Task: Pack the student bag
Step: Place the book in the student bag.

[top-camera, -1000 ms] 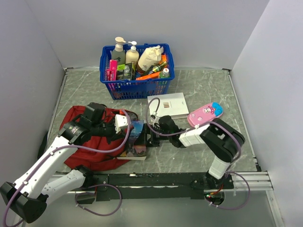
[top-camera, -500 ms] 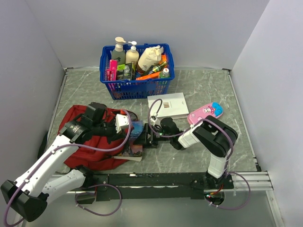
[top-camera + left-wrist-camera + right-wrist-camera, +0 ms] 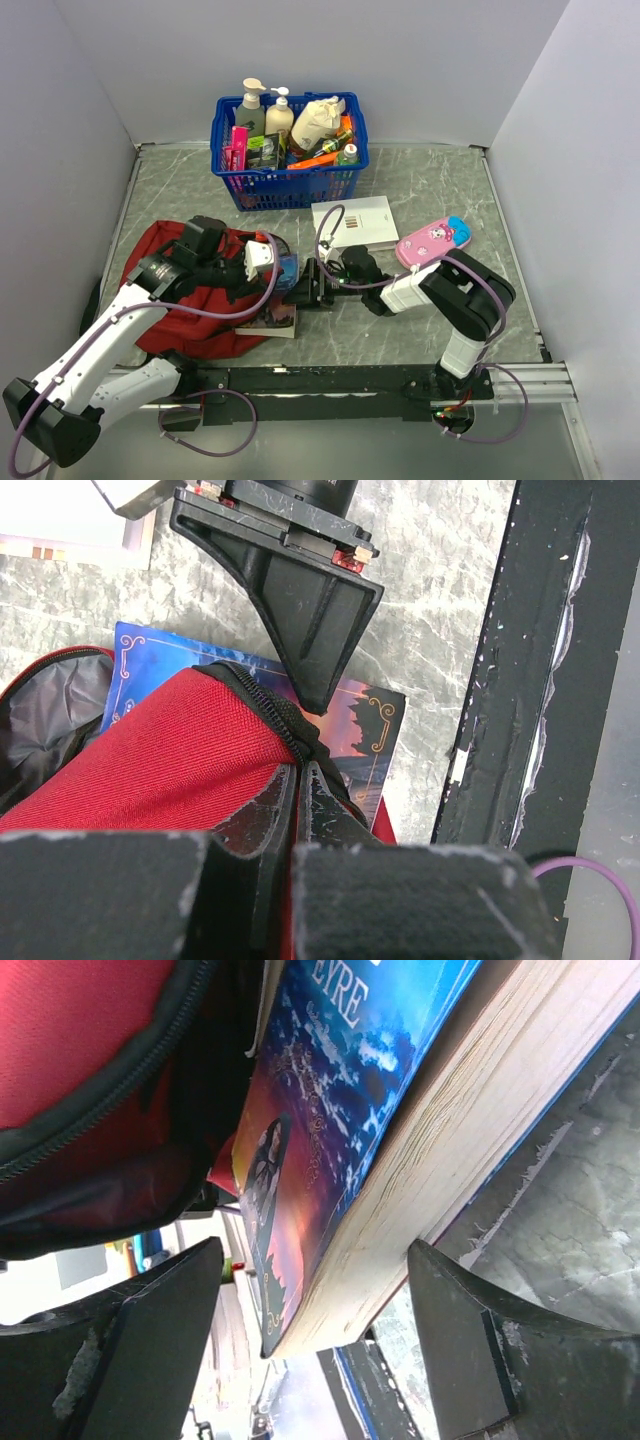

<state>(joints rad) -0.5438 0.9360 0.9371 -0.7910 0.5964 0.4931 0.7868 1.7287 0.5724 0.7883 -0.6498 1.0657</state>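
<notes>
The left gripper [image 3: 297,772] was pinched shut on the black zipper trim at the mouth of the large soft dark-red fabric backpack [image 3: 170,750], its two fingers pressed together with the fabric edge caught between them. Behind it, the left arm slanted up from its base at the near left corner, bent at the elbow, with the wrist poised over the bag.

The backpack lay on the left side of the grey marbled table [image 3: 430,180], close to the arm bases, its opening turned to the right and a strip of grey lining showing inside.

A thick book with a blue and orange illustrated cover [image 3: 330,1140] lay flat with one end under the lip of the bag's opening and the other end out on the table.

The right gripper [image 3: 315,1247] was held sideways at the book's exposed end, jaws apart, one finger on the cover side and one on the table side, the page edges between them; a gap showed on the cover side. The right arm folded back from its base at the near right, its forearm lying low and stretched leftward.

Farther back sat a white book [image 3: 358,222], a pink pencil case [image 3: 433,240] and a blue plastic basket of bottles [image 3: 285,185].
</notes>
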